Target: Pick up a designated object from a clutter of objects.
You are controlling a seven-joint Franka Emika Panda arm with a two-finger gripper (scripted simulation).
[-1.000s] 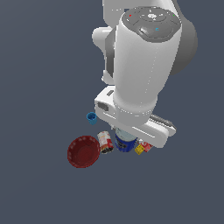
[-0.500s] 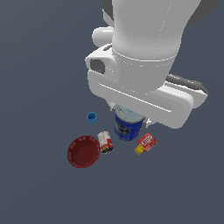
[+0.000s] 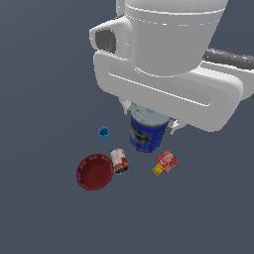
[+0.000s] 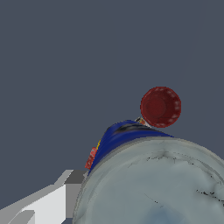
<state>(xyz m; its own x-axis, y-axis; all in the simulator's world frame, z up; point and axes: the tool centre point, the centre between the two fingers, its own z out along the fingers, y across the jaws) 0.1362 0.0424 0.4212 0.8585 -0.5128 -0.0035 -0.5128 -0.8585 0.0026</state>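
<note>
The arm's smooth white housing filled the upper half of the exterior view, its broad, rounded hand block hanging directly over the blue can (image 3: 147, 135). The gripper (image 3: 148, 116) sat at the can's top: a pale finger (image 3: 128, 107) showed against the rim at the can's 9 o'clock and another at its 3 o'clock, both touching the lid edge, so the fingers appeared closed against the can from both sides. The can hung clear of the dark grey floor (image 3: 44, 74).

The can was a squat cylinder with a glossy deep-blue wall, a blackish label patch and a pale silvery lid (image 4: 162, 188). In the wrist view that lid loomed huge, a mottled, matte disc with faint dark scratches, and a flat white finger (image 4: 48, 201) lay beside its rim.

Around the can, in the exterior view, the rest of the clutter lay near but apart from it. The red-and-white can (image 3: 119, 161) stood upright at the blue can's 7 o'clock, touching or just beside the red bowl (image 3: 95, 172), a round shallow dish with a pale dotted rim. The tiny blue cup (image 3: 103, 133), a small open cylinder, stood at the can's 9 o'clock. The small red-yellow box (image 3: 165, 162), flat and rectangular, lay tilted at its 5 o'clock.
</note>
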